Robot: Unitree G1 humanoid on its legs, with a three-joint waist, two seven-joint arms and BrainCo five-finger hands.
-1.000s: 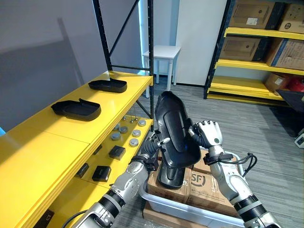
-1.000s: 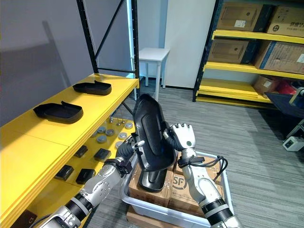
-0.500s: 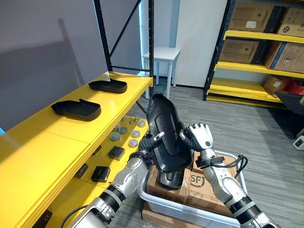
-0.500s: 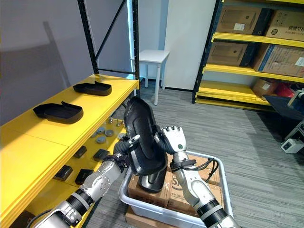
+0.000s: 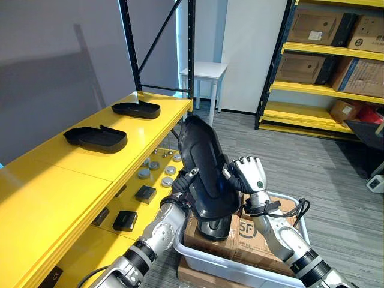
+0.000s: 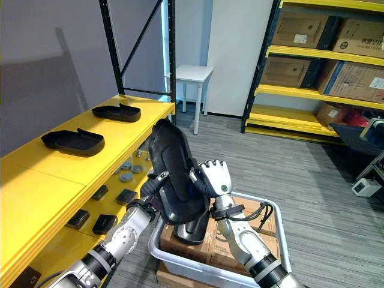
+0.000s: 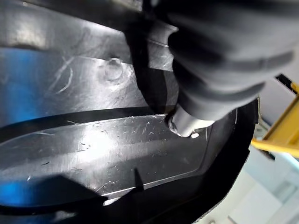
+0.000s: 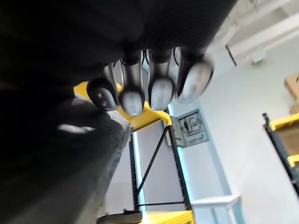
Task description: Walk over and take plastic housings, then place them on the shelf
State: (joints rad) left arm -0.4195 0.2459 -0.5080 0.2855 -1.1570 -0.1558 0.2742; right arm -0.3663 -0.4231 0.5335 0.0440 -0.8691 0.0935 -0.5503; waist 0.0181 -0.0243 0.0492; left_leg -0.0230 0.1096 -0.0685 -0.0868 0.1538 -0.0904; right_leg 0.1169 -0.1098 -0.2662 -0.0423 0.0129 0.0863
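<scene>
I hold a long black plastic housing (image 5: 203,165) upright between both hands, above a white bin (image 5: 240,267). My left hand (image 5: 182,191) grips its left edge, its thumb hooked over the front, and one fingertip (image 7: 187,123) presses on the glossy shell. My right hand (image 5: 250,176) grips the housing's right edge, its fingers (image 8: 161,91) curled closed. Two more black housings, one far (image 5: 137,108) and one nearer (image 5: 96,138), lie on the yellow shelf (image 5: 60,180) to the left.
The bin holds cardboard boxes (image 5: 252,231). Small dark and round parts (image 5: 147,192) lie on the lower yellow shelf level. A black rack post (image 5: 191,60) stands at the shelf's far corner, a white table (image 5: 205,66) beyond it. Yellow racks with cartons (image 5: 324,66) line the right.
Both hands have carried the housing left and a little up, toward the yellow shelf, and the left hand has closed tighter on it. The view has shifted slightly too.
</scene>
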